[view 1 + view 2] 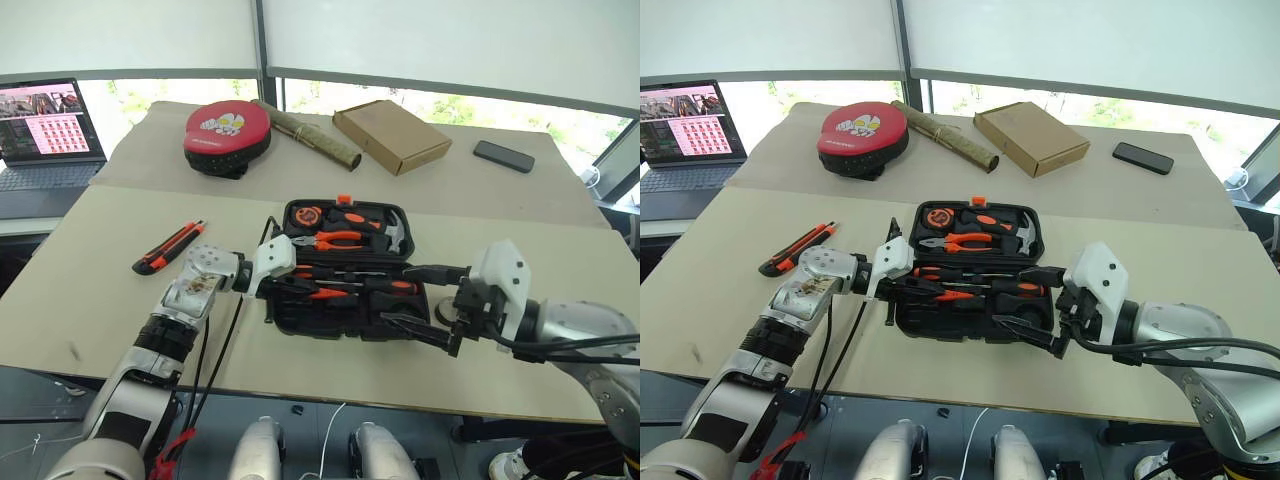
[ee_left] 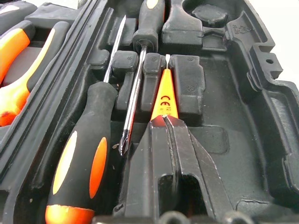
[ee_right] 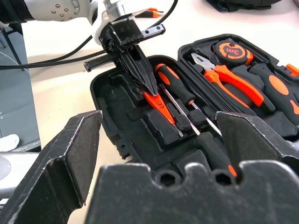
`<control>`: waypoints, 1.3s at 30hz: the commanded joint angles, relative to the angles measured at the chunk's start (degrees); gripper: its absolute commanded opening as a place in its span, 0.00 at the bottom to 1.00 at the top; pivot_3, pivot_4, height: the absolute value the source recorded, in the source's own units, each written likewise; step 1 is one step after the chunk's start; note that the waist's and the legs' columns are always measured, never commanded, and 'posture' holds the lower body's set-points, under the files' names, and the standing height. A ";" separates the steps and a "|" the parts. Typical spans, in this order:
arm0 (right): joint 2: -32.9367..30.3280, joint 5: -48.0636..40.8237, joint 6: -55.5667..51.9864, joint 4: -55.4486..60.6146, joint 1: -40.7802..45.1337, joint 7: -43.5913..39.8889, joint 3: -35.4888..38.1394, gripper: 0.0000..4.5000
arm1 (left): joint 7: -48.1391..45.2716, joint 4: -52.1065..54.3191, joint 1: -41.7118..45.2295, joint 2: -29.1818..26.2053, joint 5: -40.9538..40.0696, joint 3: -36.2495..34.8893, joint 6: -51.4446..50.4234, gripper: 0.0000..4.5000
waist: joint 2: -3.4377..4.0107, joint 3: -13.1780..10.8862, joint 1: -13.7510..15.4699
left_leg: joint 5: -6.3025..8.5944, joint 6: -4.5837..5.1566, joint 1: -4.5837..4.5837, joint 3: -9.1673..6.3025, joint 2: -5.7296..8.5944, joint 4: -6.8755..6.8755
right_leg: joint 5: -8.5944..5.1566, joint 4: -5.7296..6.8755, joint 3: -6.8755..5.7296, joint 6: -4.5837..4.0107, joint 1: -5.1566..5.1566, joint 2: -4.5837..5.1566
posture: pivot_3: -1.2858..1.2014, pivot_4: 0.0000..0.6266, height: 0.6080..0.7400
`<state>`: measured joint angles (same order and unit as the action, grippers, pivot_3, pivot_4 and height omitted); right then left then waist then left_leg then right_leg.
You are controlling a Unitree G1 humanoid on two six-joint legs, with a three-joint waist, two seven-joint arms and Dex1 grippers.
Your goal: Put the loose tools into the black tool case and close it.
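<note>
One tester screwdriver (image 2: pixel 166 95), clamped in left gripper (image 3: pixel 148 88) and lowered to seat in its recess of the open tool case (image 1: pixel 300 320); right gripper (image 3: pixel 159 149) spread, empty; utility knife (image 1: pixel 168 247) left of case, awaiting stowage.

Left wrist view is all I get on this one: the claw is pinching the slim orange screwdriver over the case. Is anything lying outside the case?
Observer: Yes. The utility knife lies on the table, to the left of the black tool case and apart from it.
Operator: Where is the other arm?
Observer: The right claw hovers open at the case's right end, holding nothing.
Operator: What sits in the far half?
Observer: The tape measure, pliers and hammer sit there in their recesses.
</note>
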<state>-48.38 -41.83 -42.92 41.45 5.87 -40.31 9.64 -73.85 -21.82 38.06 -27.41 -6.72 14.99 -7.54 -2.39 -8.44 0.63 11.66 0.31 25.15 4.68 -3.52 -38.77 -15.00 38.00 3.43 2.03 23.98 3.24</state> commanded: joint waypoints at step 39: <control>6.46 6.65 6.86 -12.27 16.15 -12.69 -12.18 1.00 | 11.61 -18.90 1.43 -29.68 1.78 -21.83 -12.48 0.99 | -0.17 -0.12 0.08 | -0.01 -0.08 0.08 0.24 -0.29 0.22 | -0.01 0.00 -0.50 -0.34 0.27 0.04 | 0.52 0.24 1.00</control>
<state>-41.56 -34.51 -35.69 26.03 22.42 -54.22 -4.87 -61.59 -35.78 36.25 -57.10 -7.49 -9.45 -21.50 -2.56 -8.56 0.70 11.65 0.23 25.25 4.91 -3.82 -38.55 -15.01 38.02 2.93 1.69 24.26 3.24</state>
